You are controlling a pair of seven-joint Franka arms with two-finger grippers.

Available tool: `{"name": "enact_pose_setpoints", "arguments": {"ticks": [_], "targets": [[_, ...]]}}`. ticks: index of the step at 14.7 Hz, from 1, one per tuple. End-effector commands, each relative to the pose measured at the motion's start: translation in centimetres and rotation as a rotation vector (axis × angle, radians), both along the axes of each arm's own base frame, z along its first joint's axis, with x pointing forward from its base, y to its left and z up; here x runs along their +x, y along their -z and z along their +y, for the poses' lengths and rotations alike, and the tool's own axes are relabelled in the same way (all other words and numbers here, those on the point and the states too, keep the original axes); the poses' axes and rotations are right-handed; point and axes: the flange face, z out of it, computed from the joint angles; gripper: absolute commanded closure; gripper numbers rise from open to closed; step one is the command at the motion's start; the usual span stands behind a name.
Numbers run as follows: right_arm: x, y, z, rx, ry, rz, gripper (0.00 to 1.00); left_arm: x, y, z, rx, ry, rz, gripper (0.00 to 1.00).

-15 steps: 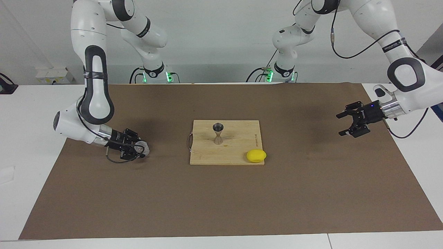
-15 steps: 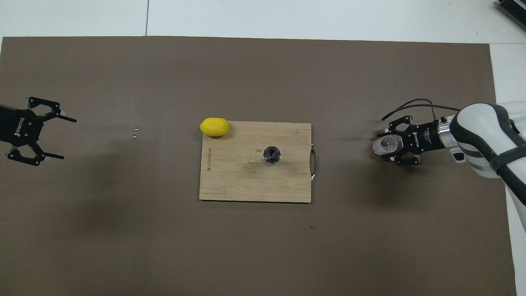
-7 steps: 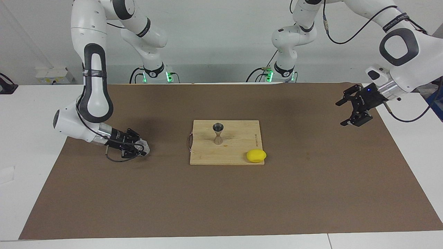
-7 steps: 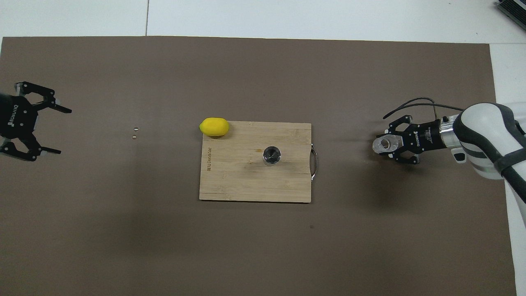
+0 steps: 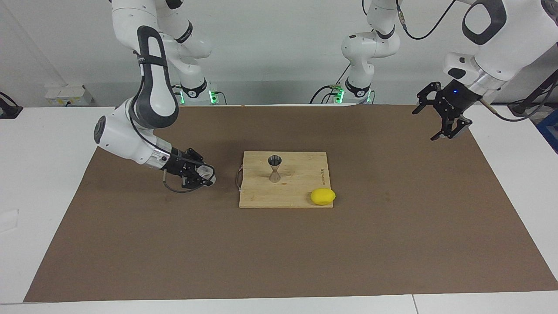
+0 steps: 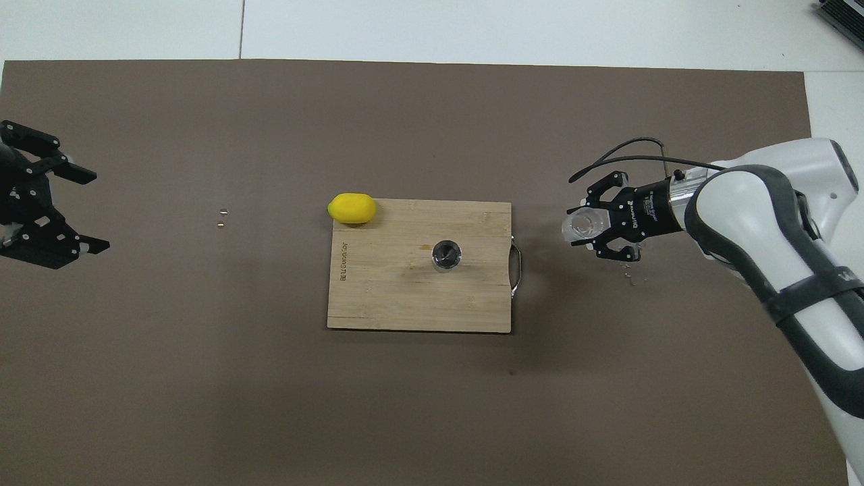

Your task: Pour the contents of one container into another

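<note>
Above the brown mat point(image 5: 279, 253) my right gripper point(image 5: 201, 174) clamps the small clear ribbed glass tumbler point(image 5: 206, 172) at nine o'clock of the grey steel hourglass jigger point(image 5: 274, 168) standing on the wooden board point(image 5: 301, 192); pouring remains. My left gripper point(image 5: 444, 120) moves, fingers apart.

The room was evenly and brightly lit from above; my arms threw only soft, blurred shadows on the brown mat point(image 5: 279, 244); the jigger point(image 5: 274, 168) cast a faint one on the cutting board point(image 5: 301, 192); the white table point(image 6: 472, 27) showed no harsh glare; green lights glowed at my bases; both views stayed sharp, edges undistorted.
</note>
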Motion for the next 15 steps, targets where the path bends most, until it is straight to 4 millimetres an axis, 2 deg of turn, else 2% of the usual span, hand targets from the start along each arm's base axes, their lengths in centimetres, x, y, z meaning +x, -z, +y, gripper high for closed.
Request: {"name": "enact_pose_setpoints", "arguments": {"ticks": [1, 4, 9, 12, 15], "targets": [[-0.6, -1.9, 2.6, -0.002, 0.066, -0.005, 0.99, -0.6, 0.0, 1.4, 0.040, -0.336, 0.082, 0.00], [-0.5, -3.5, 6.8, -0.030, 0.092, -0.006, 1.00, -0.5, 0.1, 2.2, 0.117, -0.572, 0.102, 0.00], [-0.7, -4.9, 14.6, -0.167, 0.160, -0.047, 0.99, -0.6, -0.3, 2.0, 0.166, -0.972, 0.152, 0.00], [-1.1, -5.6, 17.1, -0.220, 0.133, -0.079, 0.99, -1.2, -1.4, 1.5, 0.163, -1.072, 0.154, 0.00], [-2.5, -5.5, 20.6, -0.351, 0.030, -0.145, 0.99, -2.6, -0.5, 1.2, 0.183, -1.076, 0.189, 0.00]]}}
